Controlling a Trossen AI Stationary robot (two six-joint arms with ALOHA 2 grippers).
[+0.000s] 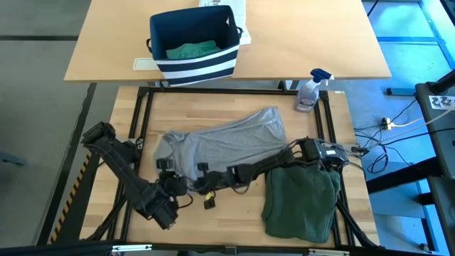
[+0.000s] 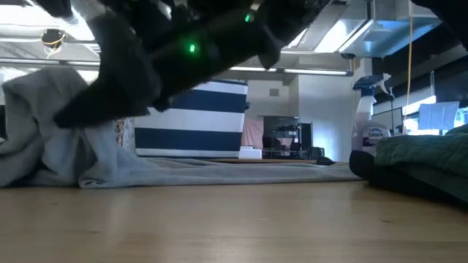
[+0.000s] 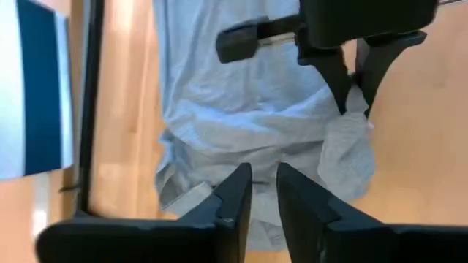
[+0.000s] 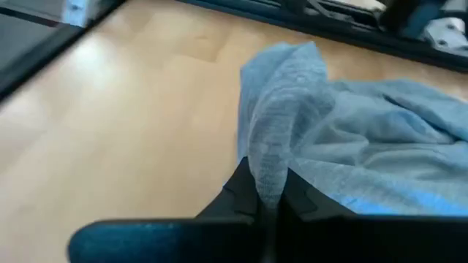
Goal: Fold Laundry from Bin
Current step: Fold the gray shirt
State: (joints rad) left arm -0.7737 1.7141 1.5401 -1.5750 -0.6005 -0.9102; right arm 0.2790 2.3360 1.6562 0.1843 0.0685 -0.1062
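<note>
A light grey garment (image 1: 220, 142) lies spread across the middle of the table, its left end bunched up (image 2: 44, 139). My right gripper (image 1: 206, 181) reaches in from the table's right and is shut on the garment's near edge (image 4: 267, 183). My left gripper (image 3: 263, 190) stands over the bunched left end (image 1: 168, 169), its fingers a narrow gap apart with nothing seen between them. A dark green garment (image 1: 302, 199) lies folded at the near right. The bin (image 1: 192, 43) stands on the table beyond, with a teal-green garment (image 1: 190, 50) inside. My right gripper pinches a fold of the grey garment's near edge (image 4: 272, 164) between its two fingers. The fingers slant down from the table's right. The pinched cloth stands up in a ridge past the fingertips, a small flap (image 3: 351, 142) hangs by them, and the rest lies slack on the table. Whether my left gripper touches the cloth I cannot tell.
A spray bottle (image 1: 309, 92) stands at the table's far right corner. A black frame (image 1: 234, 91) runs around the tabletop. Bare wood shows at the near middle (image 1: 234, 220) and along the far left (image 1: 178, 114).
</note>
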